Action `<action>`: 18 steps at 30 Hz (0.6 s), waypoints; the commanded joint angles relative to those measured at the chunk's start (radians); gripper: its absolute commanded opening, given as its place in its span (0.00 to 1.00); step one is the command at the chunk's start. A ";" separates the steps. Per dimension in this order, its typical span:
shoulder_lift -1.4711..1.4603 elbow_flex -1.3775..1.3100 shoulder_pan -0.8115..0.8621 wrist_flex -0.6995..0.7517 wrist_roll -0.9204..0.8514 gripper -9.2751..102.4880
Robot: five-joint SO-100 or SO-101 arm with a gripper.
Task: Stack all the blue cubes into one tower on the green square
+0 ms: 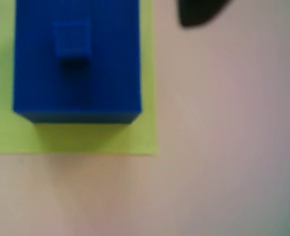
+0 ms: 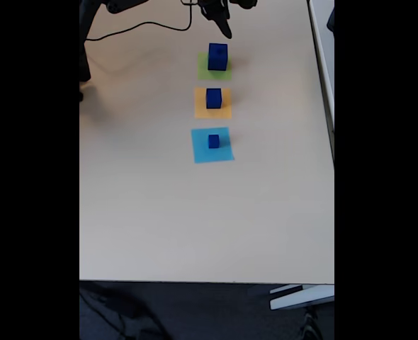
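Gripper (image 2: 225, 28) jaw state unclear; next, centring squarely over large cube on green square before closing

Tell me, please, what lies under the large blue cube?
The large blue cube sits on the green square, whose edges show around it; the part of the paper beneath it is hidden.

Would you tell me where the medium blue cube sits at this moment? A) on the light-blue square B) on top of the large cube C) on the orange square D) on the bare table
C: in the fixed view the medium blue cube rests alone on the orange square.
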 commanded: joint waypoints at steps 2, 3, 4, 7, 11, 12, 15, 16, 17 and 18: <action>-0.031 -0.043 0.009 0.015 -0.035 0.31; -0.052 -0.063 0.011 0.023 -0.043 0.31; -0.071 -0.078 0.012 0.029 -0.049 0.31; -0.101 -0.089 0.012 0.032 -0.057 0.31; -0.132 -0.110 0.000 0.038 -0.049 0.31; -0.137 -0.112 -0.002 0.040 -0.049 0.31; -0.146 -0.123 -0.012 0.041 -0.046 0.30; -0.150 -0.130 -0.017 0.046 -0.046 0.30; -0.161 -0.147 -0.021 0.057 -0.046 0.30; -0.170 -0.161 -0.023 0.063 -0.044 0.30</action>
